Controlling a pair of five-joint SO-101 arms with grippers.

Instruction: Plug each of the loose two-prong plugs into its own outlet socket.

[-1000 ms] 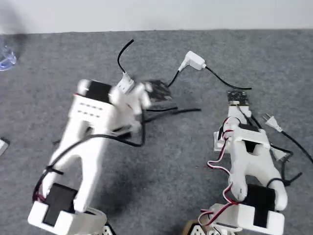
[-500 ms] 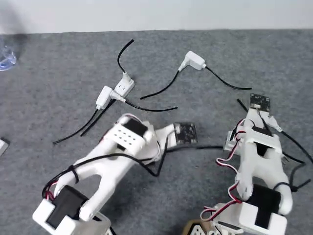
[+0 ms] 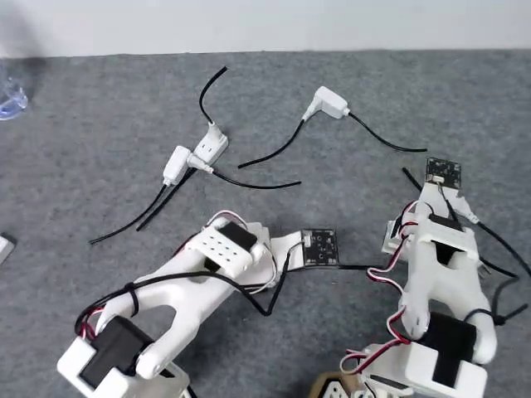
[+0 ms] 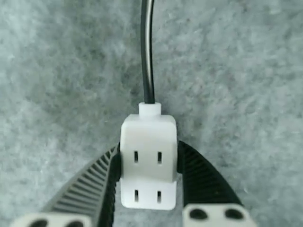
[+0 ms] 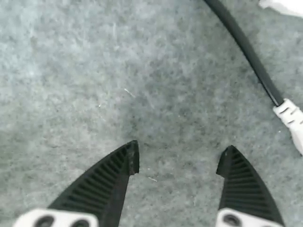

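Observation:
My left gripper [image 4: 148,156] is shut on a white outlet socket block [image 4: 148,163] whose slots face the camera; its black cable [image 4: 147,52] runs away over the carpet. In the high view this gripper [image 3: 264,265] sits mid-table under its wrist board. My right gripper [image 5: 181,158] is open just above bare carpet, with a black cable ending in a white plug [image 5: 289,117] beside one finger. From above, the right gripper [image 3: 440,177] hovers next to a loose two-prong plug [image 3: 467,215].
At the back, two white connectors [image 3: 211,146] [image 3: 177,164] lie together with black leads, and another white connector [image 3: 330,104] lies farther right. A white block [image 3: 388,238] peeks out beside the right arm. Grey carpet [image 3: 99,191] covers the table.
My left arm swung from the back-left connectors to the middle front with the socket block in its gripper. The right arm shifted a little to the right.

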